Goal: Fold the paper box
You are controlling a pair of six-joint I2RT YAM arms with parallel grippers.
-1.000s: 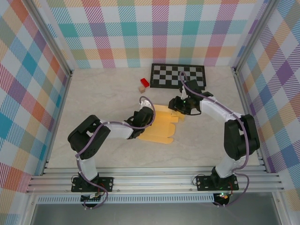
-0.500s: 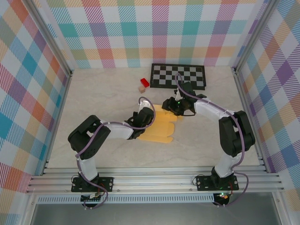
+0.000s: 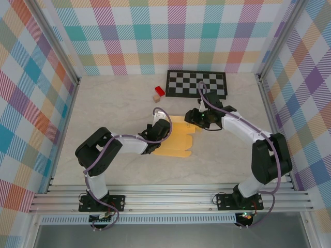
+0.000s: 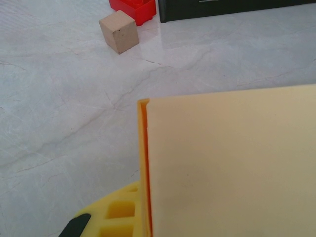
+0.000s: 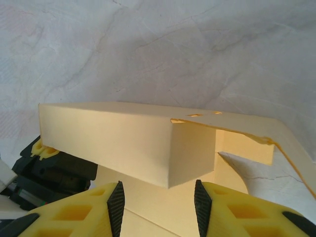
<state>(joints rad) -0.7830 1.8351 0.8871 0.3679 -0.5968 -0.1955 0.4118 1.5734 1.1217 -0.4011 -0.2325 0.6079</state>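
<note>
The paper box (image 3: 178,140), a pale yellow-orange card, lies partly folded in the middle of the table. My left gripper (image 3: 164,126) is at its left side, shut on a raised panel (image 4: 232,168); one yellow finger (image 4: 114,216) presses against that panel's edge. My right gripper (image 3: 193,120) hovers open at the box's far right corner. In the right wrist view the folded wall and corner (image 5: 170,148) stand just ahead of my right gripper (image 5: 159,210), with nothing between its pads (image 5: 117,207).
A tan block (image 4: 117,33) and a red block (image 3: 159,91) sit beyond the box's far left corner. A black-and-white checkerboard mat (image 3: 196,83) lies at the back. Plaid walls and metal rails enclose the table.
My right gripper moved left toward the box's corner, then drew back a little to the right. The left arm and the box have stayed still.
</note>
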